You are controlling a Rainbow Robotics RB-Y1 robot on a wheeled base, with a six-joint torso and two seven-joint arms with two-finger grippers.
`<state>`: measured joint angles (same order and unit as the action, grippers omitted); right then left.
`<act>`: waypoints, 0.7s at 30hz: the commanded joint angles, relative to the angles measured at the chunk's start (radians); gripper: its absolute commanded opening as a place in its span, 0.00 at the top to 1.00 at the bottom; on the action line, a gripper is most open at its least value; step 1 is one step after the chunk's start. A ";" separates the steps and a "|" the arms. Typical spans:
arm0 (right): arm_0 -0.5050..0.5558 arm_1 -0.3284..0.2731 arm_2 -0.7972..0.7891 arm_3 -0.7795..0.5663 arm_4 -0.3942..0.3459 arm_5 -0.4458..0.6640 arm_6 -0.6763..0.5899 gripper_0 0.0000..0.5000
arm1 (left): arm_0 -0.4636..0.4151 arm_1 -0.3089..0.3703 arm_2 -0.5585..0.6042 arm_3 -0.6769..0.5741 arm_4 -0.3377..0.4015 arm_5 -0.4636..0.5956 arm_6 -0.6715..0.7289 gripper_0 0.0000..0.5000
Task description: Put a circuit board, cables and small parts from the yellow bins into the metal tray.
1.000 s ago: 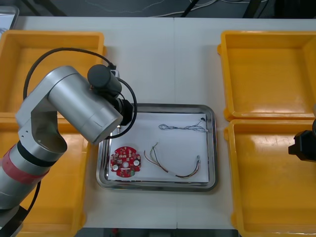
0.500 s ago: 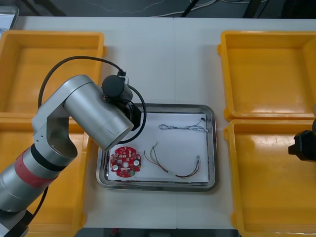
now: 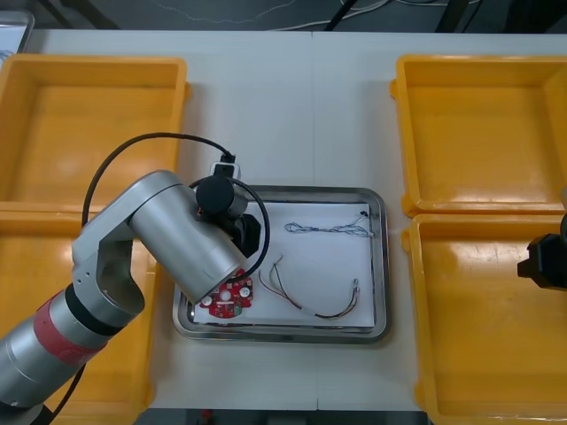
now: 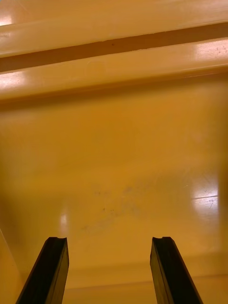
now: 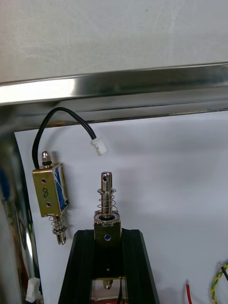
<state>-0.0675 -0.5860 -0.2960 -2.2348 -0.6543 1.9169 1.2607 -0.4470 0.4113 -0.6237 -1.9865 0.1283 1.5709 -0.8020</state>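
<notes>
- The light table is the biggest thing. Everything sits on it.
- Four yellow bins stand on it, two at each side. I see nothing left in the bits of them that show, so the picking up looks about over.
- The left arm is big and silver. It reaches from its side over the near left part of the tray.
- The metal tray lies between the bins. It is white inside.
- The right gripper waits over the near bin on the right. Its two fingers stand apart and hold nothing.
- The round red circuit board is already in the tray, partly under the left arm.
- Two cables are in the tray too. The red and yellow cable bends beside the board. The twisted blue and white cable lies near the far rim.
- The left gripper is over the white floor of the tray, near a corner. Its fingers squeeze a small metal part with a spring on it.
- Another small metal part with a short black wire already lies in the tray, just beside the held one.
- I think the job is nearly done. What is left is to set this last part down and let go. I cannot tell if it touches the tray yet.
</notes>
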 commanded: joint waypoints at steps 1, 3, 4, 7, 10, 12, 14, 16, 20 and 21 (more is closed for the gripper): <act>0.015 -0.003 -0.025 -0.006 0.007 0.003 0.040 0.00 | 0.028 -0.028 -0.025 -0.009 -0.021 -0.035 0.060 1.00; 0.015 -0.003 -0.025 -0.006 0.007 0.003 0.040 0.00 | 0.028 -0.032 -0.027 -0.011 -0.021 -0.038 0.060 1.00; 0.015 -0.003 -0.025 -0.006 0.007 0.003 0.040 0.00 | 0.028 -0.035 -0.027 -0.009 -0.021 -0.042 0.060 1.00; 0.015 -0.003 -0.025 -0.006 0.007 0.003 0.040 0.00 | 0.027 -0.040 -0.025 -0.011 -0.021 -0.051 0.058 1.00; 0.015 -0.003 -0.025 -0.006 0.007 0.003 0.040 0.00 | 0.027 -0.040 -0.025 -0.009 -0.022 -0.065 0.056 1.00; 0.015 -0.003 -0.025 -0.006 0.007 0.003 0.040 0.00 | 0.027 -0.040 -0.027 -0.009 -0.022 -0.069 0.055 1.00; 0.015 -0.003 -0.025 -0.006 0.007 0.003 0.040 0.00 | 0.025 -0.040 -0.027 -0.008 -0.024 -0.077 0.053 1.00; 0.015 -0.003 -0.025 -0.006 0.007 0.003 0.040 0.00 | 0.025 -0.040 -0.027 -0.008 -0.024 -0.081 0.053 1.00; 0.015 -0.003 -0.025 -0.006 0.007 0.003 0.040 0.00 | 0.027 -0.040 -0.033 0.005 -0.029 -0.100 0.052 1.00; 0.015 -0.003 -0.025 -0.006 0.007 0.003 0.040 0.00 | 0.027 -0.039 -0.033 0.008 -0.029 -0.103 0.052 1.00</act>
<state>-0.0663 -0.5860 -0.2960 -2.2348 -0.6543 1.9169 1.2607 -0.4320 0.3976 -0.6334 -1.9796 0.1142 1.4892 -0.8020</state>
